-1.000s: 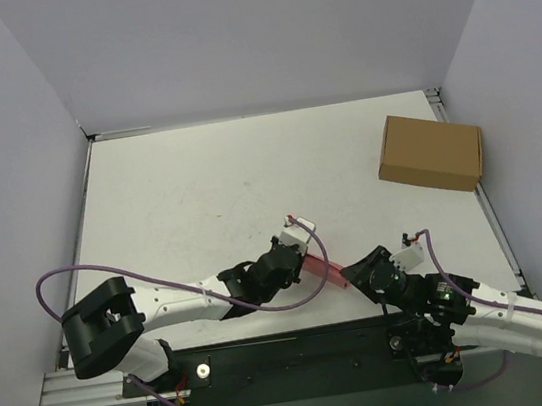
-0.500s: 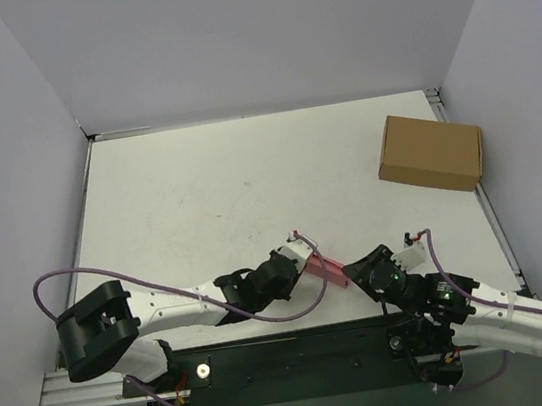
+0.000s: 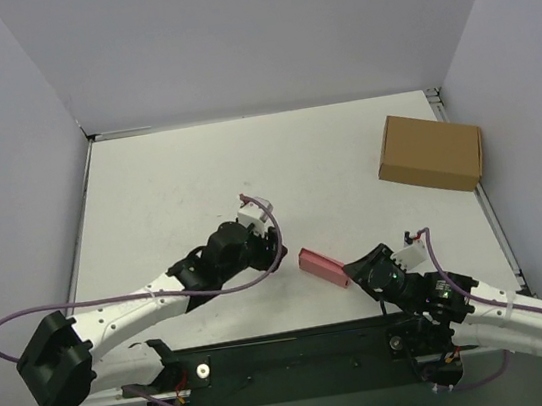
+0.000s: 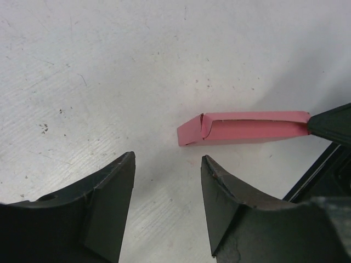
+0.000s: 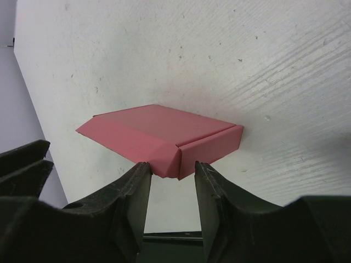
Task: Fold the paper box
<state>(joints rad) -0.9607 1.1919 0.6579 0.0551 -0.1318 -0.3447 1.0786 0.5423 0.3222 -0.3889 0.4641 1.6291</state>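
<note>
The paper box (image 3: 323, 267) is a small pink folded box with raised sides, near the table's front edge. My right gripper (image 3: 354, 271) holds its near end. In the right wrist view a corner of the box (image 5: 164, 137) sits pinched between the tips of my right gripper (image 5: 171, 166). My left gripper (image 3: 279, 253) stands open a short way to the box's left, apart from it. In the left wrist view the box (image 4: 247, 129) lies beyond the open left gripper (image 4: 167, 164), which has only bare table between its fingers.
A larger brown cardboard box (image 3: 431, 152) sits at the table's right edge. Grey walls close in the white table (image 3: 246, 166) on three sides. A tip of the right gripper's finger (image 4: 332, 123) shows at the pink box's far end in the left wrist view.
My left gripper has opened, let go of the pink box and drawn back up and to the left. The right gripper and the box have stayed in place.
</note>
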